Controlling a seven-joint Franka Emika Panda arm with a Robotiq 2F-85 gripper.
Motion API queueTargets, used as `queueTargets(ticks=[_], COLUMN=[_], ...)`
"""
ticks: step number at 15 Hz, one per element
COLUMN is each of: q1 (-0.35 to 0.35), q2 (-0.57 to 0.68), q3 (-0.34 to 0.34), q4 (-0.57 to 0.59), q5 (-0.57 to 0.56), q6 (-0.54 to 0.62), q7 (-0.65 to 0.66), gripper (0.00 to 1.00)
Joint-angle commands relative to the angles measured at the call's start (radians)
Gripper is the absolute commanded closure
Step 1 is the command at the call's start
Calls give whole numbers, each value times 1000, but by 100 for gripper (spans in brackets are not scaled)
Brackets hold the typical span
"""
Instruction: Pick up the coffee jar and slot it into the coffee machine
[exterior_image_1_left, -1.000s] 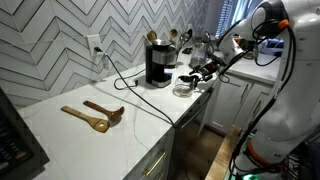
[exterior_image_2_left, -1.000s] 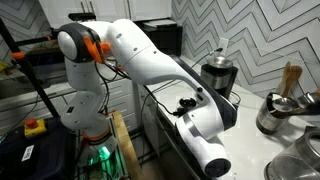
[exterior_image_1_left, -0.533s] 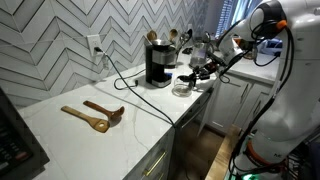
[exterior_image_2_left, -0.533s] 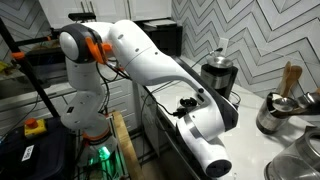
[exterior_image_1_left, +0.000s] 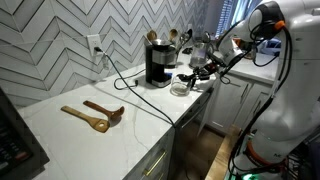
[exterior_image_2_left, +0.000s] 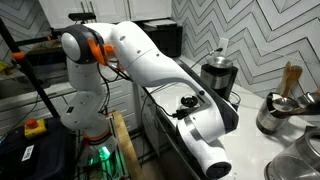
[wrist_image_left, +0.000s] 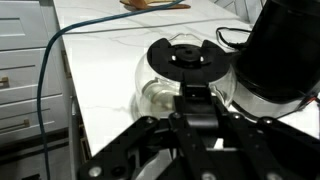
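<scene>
On my wrist feed the end effector (wrist_image_left: 195, 100) sat low over the bench (wrist_image_left: 100, 60). Its fingers were drawn in almost together at the near side of the coffee jar (wrist_image_left: 185, 72), closed around what looked like the jar's black handle. The linkages sloped in from both lower corners and met at that spot. The jar stood upright on the white marble top with its round black lid facing up at me. It was outside the coffee machine (wrist_image_left: 280, 50), whose dark body rose just beside it on the right of that view. I could not tell whether glass and machine touched. A cord (wrist_image_left: 48, 85) ran down the bench on the left of that feed, and a bit of wooden spoon (wrist_image_left: 150, 4) showed at the top edge.

In an exterior view the coffee jar (exterior_image_1_left: 182, 88) rested on the bench near its front edge, just beside the coffee machine (exterior_image_1_left: 158, 65). The end effector (exterior_image_1_left: 193, 77) was right on it, at the end of the outstretched arm (exterior_image_1_left: 235, 55). The machine's black cord (exterior_image_1_left: 140, 97) looped across the bench. Two wooden spoons (exterior_image_1_left: 95, 114) lay well apart from the jar, further along the top. A cluster of utensils (exterior_image_1_left: 155, 38) stood behind the machine against the herringbone tiles.

In an exterior view from the far side, the white arm (exterior_image_2_left: 160, 65) filled the foreground and hid most of the jar from me, but not its black lid.
</scene>
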Motion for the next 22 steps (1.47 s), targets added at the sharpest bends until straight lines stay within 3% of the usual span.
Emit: queueTargets(ticks=[1, 14, 22], q1=[-27, -15, 4], q2=[31, 45, 46], q3=[-3, 5, 33], q4=[33, 184, 217], q5=[37, 40, 45], q6=[-76, -104, -74], q7=[-19, 259, 252], gripper=[93, 93, 93])
